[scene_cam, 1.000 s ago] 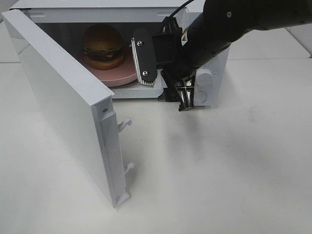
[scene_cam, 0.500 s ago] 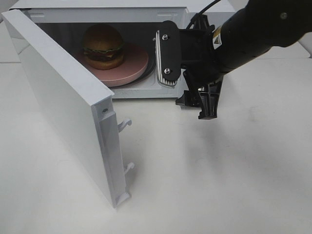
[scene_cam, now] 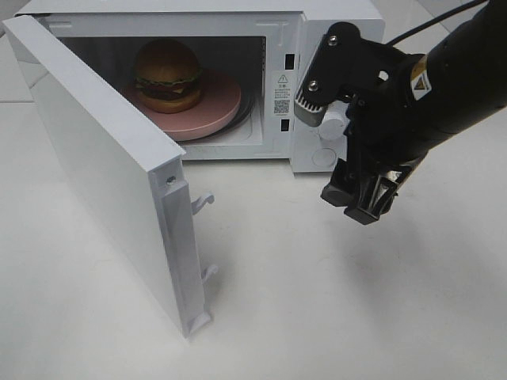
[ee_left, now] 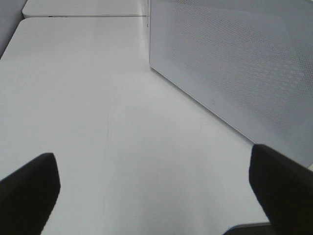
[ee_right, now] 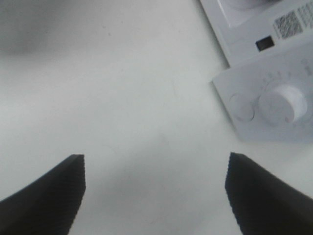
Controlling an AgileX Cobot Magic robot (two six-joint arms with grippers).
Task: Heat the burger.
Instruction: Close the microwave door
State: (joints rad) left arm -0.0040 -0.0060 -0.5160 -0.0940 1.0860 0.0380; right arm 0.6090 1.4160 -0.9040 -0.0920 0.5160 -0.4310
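- The burger (scene_cam: 166, 75) sits on the pink plate (scene_cam: 224, 103) inside the open microwave (scene_cam: 333, 12).
- Both the right pincer (ee_right: 155, 196) and the left pincer (ee_left: 152, 196) are spread, holding nothing.
- The door (scene_cam: 95, 174) should be pushed shut slowly, pincers kept clear.

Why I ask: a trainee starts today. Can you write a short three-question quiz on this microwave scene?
1. True or false: the hinged door of the white box-shaped microwave is shut.
2. The burger with glossy golden-brown bun sits: A) on the microwave's roof; B) on the pink round plate inside; C) on the door.
3. Fill in: the black right tool has its jaws standing ____.
Key: 1 false; 2 B; 3 open.
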